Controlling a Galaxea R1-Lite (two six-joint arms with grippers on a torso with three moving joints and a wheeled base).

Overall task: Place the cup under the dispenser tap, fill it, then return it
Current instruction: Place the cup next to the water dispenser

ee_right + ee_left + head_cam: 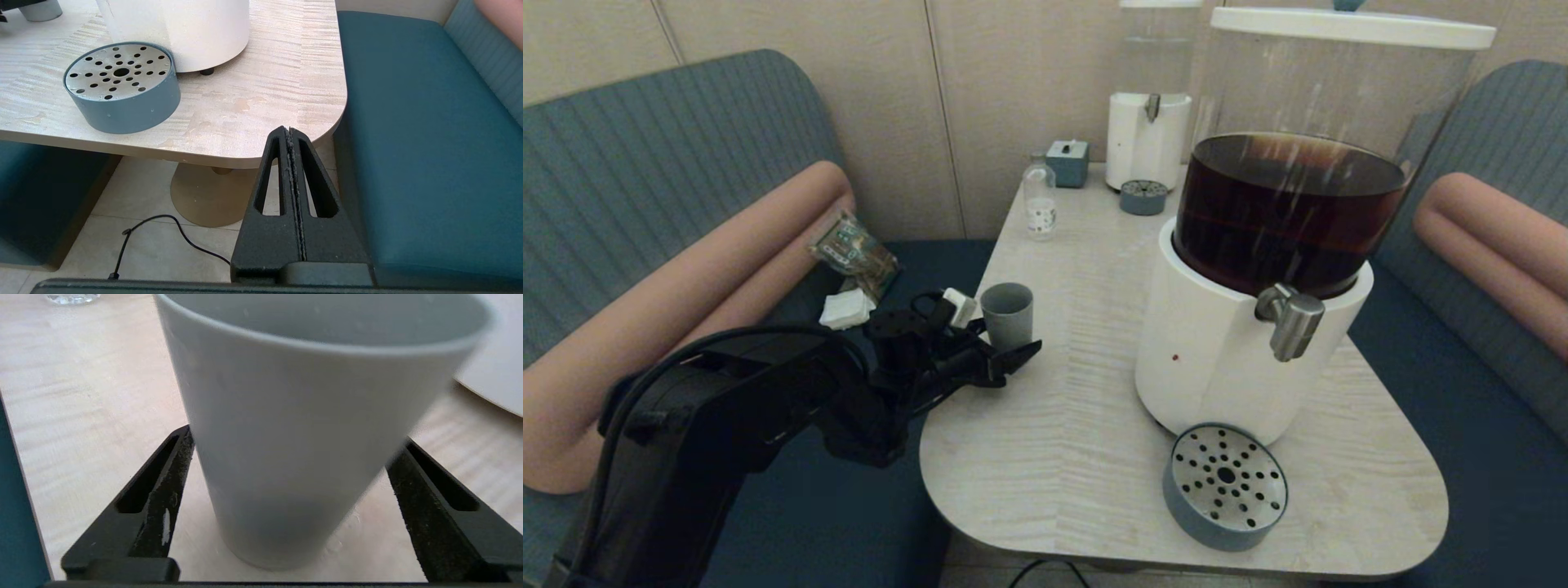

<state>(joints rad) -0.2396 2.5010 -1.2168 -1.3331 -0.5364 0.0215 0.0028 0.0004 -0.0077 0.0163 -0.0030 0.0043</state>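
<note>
In the head view, the cup point(1007, 314) stands upright near the left edge of the bench point(1094, 392), well apart from the dispenser tap point(1289, 320), which projects from the white base of the big dispenser point(1258, 327) with dark liquid. The left claw point(992, 347) is at the cup, with one dark finger reaching past its foot on the near side. A round drip tray point(1225, 485) with holes lies below the tap, near the front edge of the bench.

In the left wrist view, the cup point(314, 428) fills the space between the two black fingers point(159, 502). The left claw point(286, 465) is spread wide, with one finger very near the cup wall and the other partly hidden behind it; I judge that it does not squeeze yet. To do this step well, the fingers should close evenly on the lower half of the cup, so that the cup does not tip or slide, and only then lift.

In the right wrist view, the right claw point(291, 132) is closed with nothing in it, parked off the near corner of the bench point(261, 94), beside the drip tray point(122, 87).
</note>
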